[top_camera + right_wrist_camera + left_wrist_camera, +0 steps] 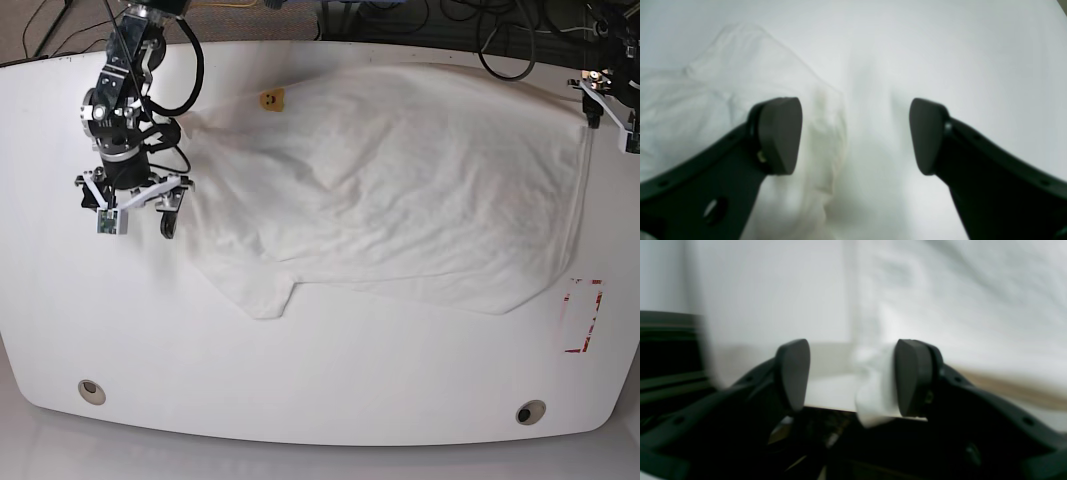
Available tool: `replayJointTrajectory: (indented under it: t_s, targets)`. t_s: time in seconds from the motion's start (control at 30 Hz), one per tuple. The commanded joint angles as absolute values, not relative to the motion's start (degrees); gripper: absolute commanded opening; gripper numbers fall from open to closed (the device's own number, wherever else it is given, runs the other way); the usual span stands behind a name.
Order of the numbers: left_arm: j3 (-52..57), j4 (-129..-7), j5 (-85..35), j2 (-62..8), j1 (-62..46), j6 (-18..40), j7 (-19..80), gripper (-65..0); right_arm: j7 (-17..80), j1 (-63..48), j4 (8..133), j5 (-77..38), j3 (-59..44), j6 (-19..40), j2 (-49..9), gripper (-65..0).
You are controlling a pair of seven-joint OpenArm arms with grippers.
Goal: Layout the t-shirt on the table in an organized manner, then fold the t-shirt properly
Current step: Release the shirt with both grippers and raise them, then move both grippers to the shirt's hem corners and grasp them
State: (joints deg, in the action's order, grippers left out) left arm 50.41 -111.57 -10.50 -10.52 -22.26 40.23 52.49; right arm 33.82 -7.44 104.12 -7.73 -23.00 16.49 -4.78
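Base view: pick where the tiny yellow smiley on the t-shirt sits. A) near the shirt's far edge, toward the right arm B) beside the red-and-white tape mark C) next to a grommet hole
A: the smiley sits at the t-shirt's far edge, near the right arm.

Bare table (pixel 300 400) (near edge) lies open below the t-shirt (pixel 400 190).

No words, brand names or numbers can be read in any view. The only signs are a tiny yellow smiley face (pixel 269 99) printed on the t-shirt (pixel 400 190) near its far edge, and a red-and-white tape mark (pixel 583 316) stuck on the bench (pixel 300 400) near one corner, bearing no lettering that can be made out.
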Motion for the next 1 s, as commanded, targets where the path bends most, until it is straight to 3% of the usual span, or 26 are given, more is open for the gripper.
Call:
replayJointTrajectory:
  t_s: [0.0,0.53,0.97]
  targets:
    - [51.4,-112.7,-11.0,-11.5,-19.4,40.0,51.6,-27.2,32.8,-4.5,101.2,-8.1,-22.1,16.6,-5.4,-16.8]
    - [52.8,-112.4,-7.5,-12.8,-2.7,40.0,56.5,-27.2,32.5,1.7,86.0,-8.1,-20.9,16.6,-4.6,-16.8]
    - [44.9,-103.7,2.7,-12.6,8.2,40.0,54.2,-27.2,32.5,1.8,82.9,-8.1,-19.6,16.7,-2.6,-16.8]
